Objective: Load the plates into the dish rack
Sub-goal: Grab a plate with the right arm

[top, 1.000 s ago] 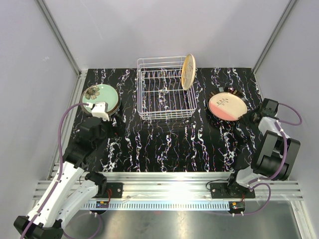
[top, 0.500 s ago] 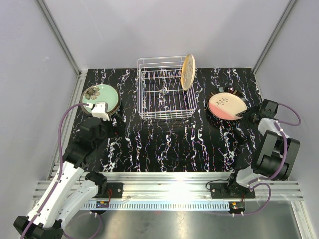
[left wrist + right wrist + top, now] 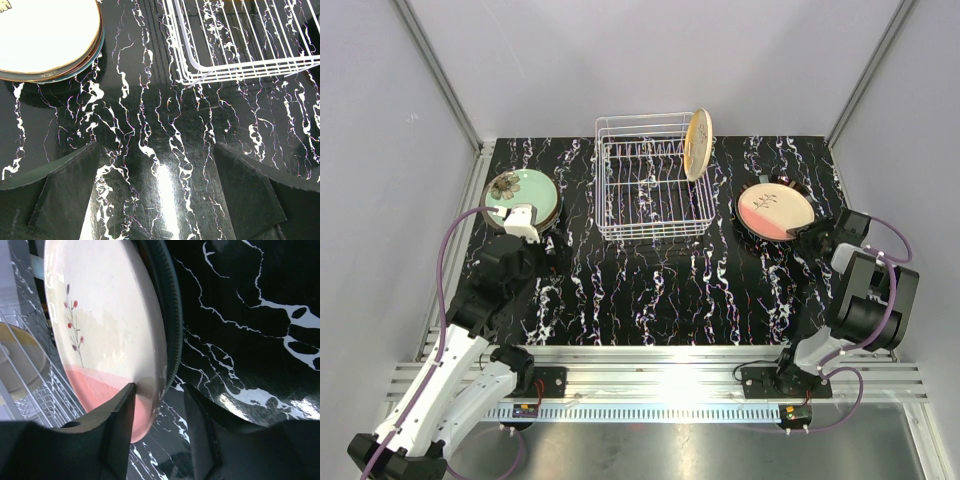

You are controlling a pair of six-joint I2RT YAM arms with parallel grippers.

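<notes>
Rack (image 3: 655, 190) sits mid-back on table (image 3: 650, 290). One plate (image 3: 698, 140) stands on edge in its right side. Left stack (image 3: 520, 193) lies left of rack, right stack (image 3: 775, 212) right of it. Left gripper (image 3: 156, 150) is near, just before left stack. Right gripper (image 3: 160, 390) straddles right stack's top rim.

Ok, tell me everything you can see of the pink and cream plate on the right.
The pink and cream plate is round, glossy and ceramic-looking: cream face, a salmon-pink band at its near side, a thin sprig with red and purple buds. It lies flat on a dark plate with a ribbed rim, on the black marbled table right of the dish rack. The right claw stands open astride its near edge, one finger over the face.
</notes>
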